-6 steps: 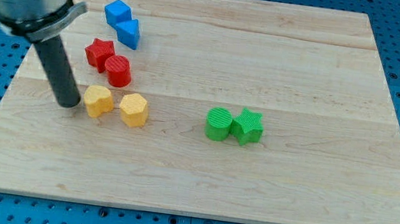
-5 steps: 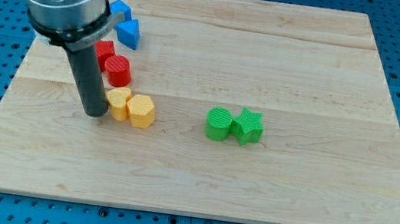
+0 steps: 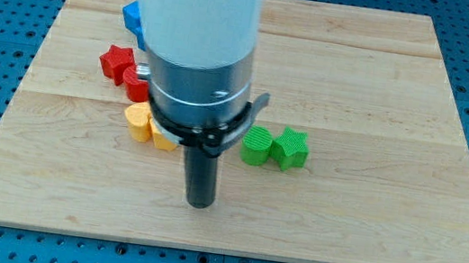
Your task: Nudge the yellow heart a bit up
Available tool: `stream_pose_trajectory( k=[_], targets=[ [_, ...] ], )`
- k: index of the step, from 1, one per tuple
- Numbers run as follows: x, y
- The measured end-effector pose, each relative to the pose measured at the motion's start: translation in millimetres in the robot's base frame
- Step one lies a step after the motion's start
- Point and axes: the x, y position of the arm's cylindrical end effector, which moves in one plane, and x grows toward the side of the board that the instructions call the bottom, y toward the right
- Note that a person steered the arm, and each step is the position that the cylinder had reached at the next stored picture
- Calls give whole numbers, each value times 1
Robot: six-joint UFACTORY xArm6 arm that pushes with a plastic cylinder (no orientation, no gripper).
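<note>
Red star: far up and to the view's left of my tip; sits on the wooden board, just left of the red cylinder
Red cylinder: up and left of my tip; only its left part shows; the arm's body hides the rest
Blue block: near the view's top, well up and left of my tip; mostly hidden behind the arm, so its shape cannot be told
Yellow heart: the task's block; up and to the left of my tip, apart from it; lies just below the red cylinder; its right side meets a second yellow block
Second yellow block: just right of the heart, touching it; largely covered by the arm's collar; shape cannot be made out
My tip: lower end of a straight dark rod, resting on bare wood near the view's bottom centre; touches no block; there is no claw here, only the rod, so nothing is gripped or held
Green cylinder: up and to the right of my tip, clear of it
Green star: just right of the green cylinder, touching it; further right of my tip
</note>
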Motion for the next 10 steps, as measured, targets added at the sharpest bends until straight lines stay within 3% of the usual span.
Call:
stream_pose_trajectory(
  k=[6, 8, 10],
  targets=[
    [2, -8],
    [0, -96],
    [-129, -139]
  ],
)
